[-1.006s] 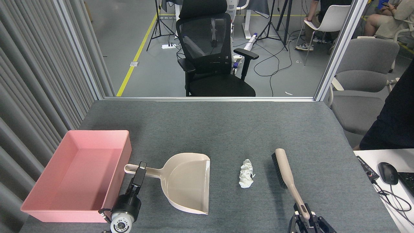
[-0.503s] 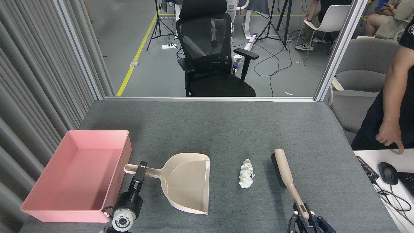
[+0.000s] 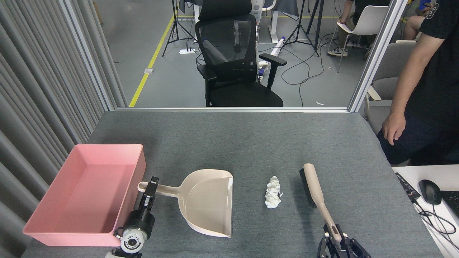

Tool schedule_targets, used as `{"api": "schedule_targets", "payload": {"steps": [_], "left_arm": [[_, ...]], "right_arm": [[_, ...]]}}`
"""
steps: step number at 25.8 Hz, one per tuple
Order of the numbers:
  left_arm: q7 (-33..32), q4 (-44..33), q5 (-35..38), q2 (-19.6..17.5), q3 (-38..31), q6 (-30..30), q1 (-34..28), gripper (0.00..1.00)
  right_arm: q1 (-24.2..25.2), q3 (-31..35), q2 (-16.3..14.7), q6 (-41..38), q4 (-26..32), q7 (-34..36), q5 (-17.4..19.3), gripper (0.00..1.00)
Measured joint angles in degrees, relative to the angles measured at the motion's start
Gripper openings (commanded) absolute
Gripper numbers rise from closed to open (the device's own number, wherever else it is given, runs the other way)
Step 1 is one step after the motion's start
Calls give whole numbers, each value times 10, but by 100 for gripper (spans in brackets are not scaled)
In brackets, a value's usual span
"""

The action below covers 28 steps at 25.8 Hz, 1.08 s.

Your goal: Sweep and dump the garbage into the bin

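On the grey felt-covered desk (image 3: 251,143), the pink bin (image 3: 53,229) sits at the near left corner, its long side running along the left edge, and its inside looks bare. Just right of it lies the beige dustpan (image 3: 208,204), its open mouth facing right and its handle pointing left toward the bin's wall. The left gripper (image 3: 149,183) has its dark fingers pinched on the dustpan handle near the looped end. The garbage (image 3: 273,192), a small crumpled wad of white tissue, rests on the desk between the dustpan mouth and the brush, apart from both. The beige hand brush (image 3: 315,193) lies right of the wad with its black bristles facing left, its handle slanting down to the near edge, where the right gripper (image 3: 337,239) pinches the handle's end. At the right edge a person's hand (image 3: 392,128) hangs beside the desk, and a black mouse (image 3: 429,191) sits on a white side table (image 3: 408,172)
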State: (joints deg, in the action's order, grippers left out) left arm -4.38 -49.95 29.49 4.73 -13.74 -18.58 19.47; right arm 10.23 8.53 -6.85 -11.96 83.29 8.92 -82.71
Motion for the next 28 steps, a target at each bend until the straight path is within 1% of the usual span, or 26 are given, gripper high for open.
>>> {"api": "schedule_targets", "payload": {"steps": [2, 7, 10, 16, 22, 28], "left_arm": [[-16, 0, 0, 2, -10, -7, 0, 42], [-33, 0, 1, 4, -25, -22, 0, 36], [-39, 0, 2, 4, -27, -29, 0, 35], [-53, 3, 3, 4, -28, -40, 0, 21], [-62, 8, 2, 5, -33, -54, 0, 18], [-64, 10, 3, 8, -36, -67, -2, 17]], "right_arm": [[0, 0, 0, 0, 0, 0, 0, 13], [0, 0, 0, 0, 0, 1, 0, 14], [-1, 0, 0, 0, 0, 1, 0, 14], [-1, 0, 0, 0, 0, 2, 0, 14], [0, -3, -1, 0, -1, 2, 0, 5], [0, -13, 4, -1, -3, 2, -1, 4]]}}
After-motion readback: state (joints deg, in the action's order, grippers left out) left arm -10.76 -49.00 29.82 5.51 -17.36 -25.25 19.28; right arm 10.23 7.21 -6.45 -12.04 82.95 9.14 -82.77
